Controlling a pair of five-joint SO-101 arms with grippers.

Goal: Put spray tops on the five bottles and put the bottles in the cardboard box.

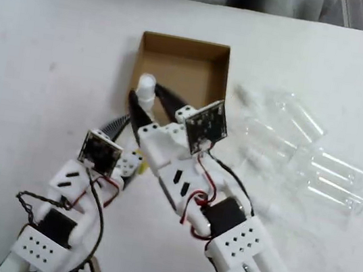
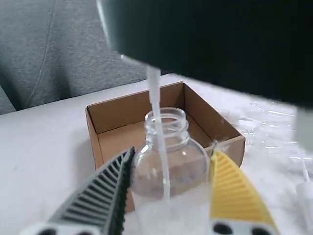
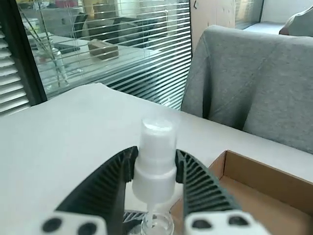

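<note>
A clear bottle [image 2: 168, 171] stands upright just in front of the cardboard box [image 1: 181, 67], with my left gripper [image 2: 171, 159] shut on its body between the black and the yellow finger. Right above it my right gripper [image 3: 156, 154] is shut on a white spray top [image 3: 155, 156]. The top's thin tube [image 2: 156, 112] reaches down through the bottle's open neck [image 3: 157, 226]. The cap itself is still above the neck. In the high view the spray top [image 1: 146, 88] shows at the box's near left corner, between the right gripper's [image 1: 148, 97] dark fingers.
Several clear bottles [image 1: 302, 154] lie on their sides on the white table [image 1: 50, 55] to the right of the box. The box [image 2: 117, 112] is open, with bare cardboard on its floor. Both arms crowd the table's near middle.
</note>
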